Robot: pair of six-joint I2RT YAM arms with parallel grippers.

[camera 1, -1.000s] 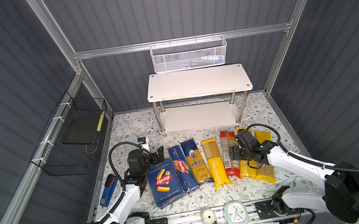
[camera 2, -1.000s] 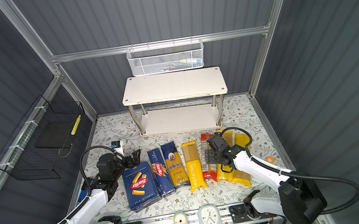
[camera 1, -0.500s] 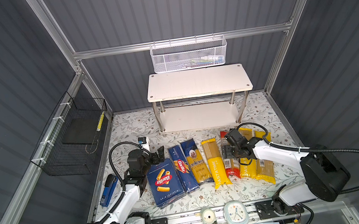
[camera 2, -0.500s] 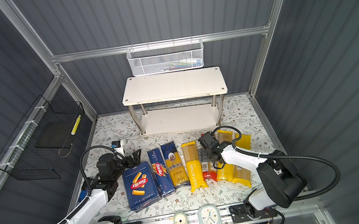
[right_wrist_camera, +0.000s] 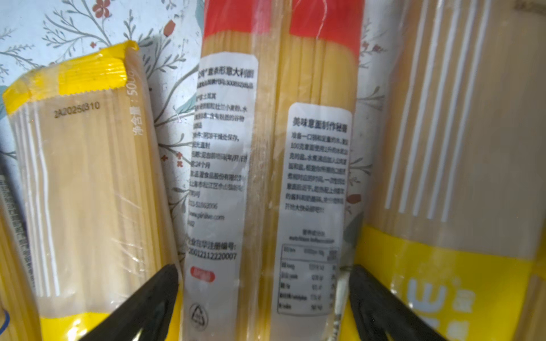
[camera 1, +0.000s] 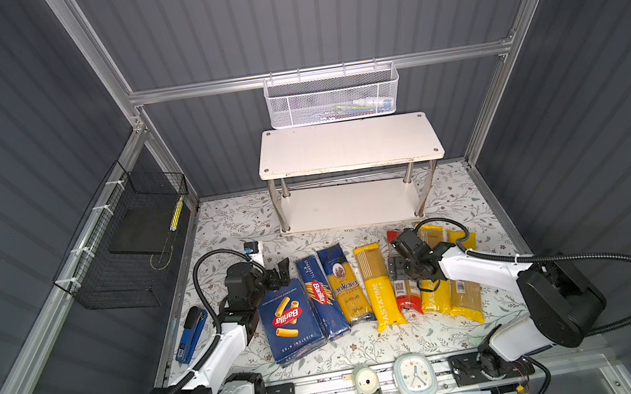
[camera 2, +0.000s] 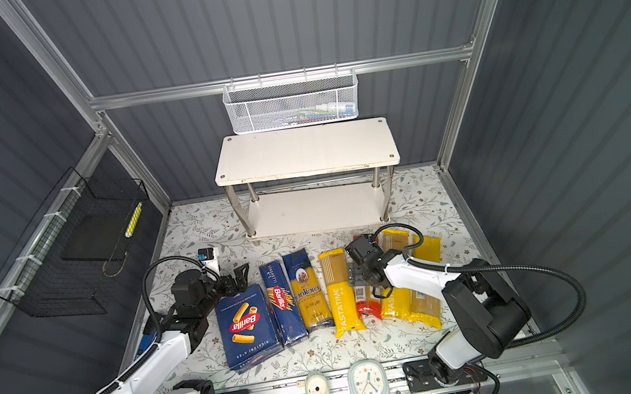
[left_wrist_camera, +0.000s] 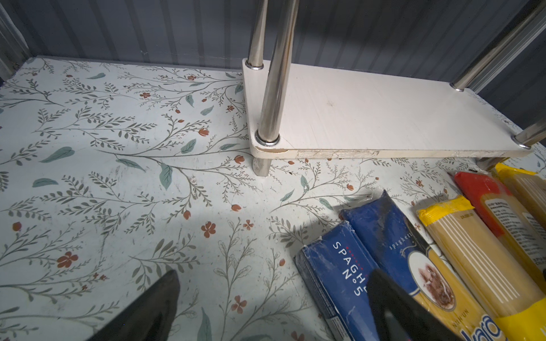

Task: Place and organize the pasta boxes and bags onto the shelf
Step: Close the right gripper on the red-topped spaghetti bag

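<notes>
The white shelf (camera 1: 348, 145) stands bare at the back. In front lie a wide Barilla box (camera 1: 289, 321), a narrow Barilla box (camera 1: 321, 297), an Ankara bag (camera 1: 344, 282), a PASTATIME bag (camera 1: 378, 285), a red-clear bag (camera 1: 407, 298) and two more yellow bags (camera 1: 451, 292). My left gripper (camera 1: 279, 272) hovers open at the wide box's far end, with the narrow box (left_wrist_camera: 334, 265) beside one finger. My right gripper (right_wrist_camera: 263, 280) is open and low over the red-clear bag (right_wrist_camera: 266, 147), one finger on each side of it.
A white mesh basket (camera 1: 333, 95) hangs above the shelf and a black wire basket (camera 1: 131, 240) on the left wall. A blue stapler (camera 1: 190, 335) lies at the left edge. A clock (camera 1: 414, 376) and a small timer (camera 1: 367, 381) sit on the front rail.
My right gripper has moved left from over the yellow bags to over the red-clear bag, and the arm has swung round. The left arm has not moved.
</notes>
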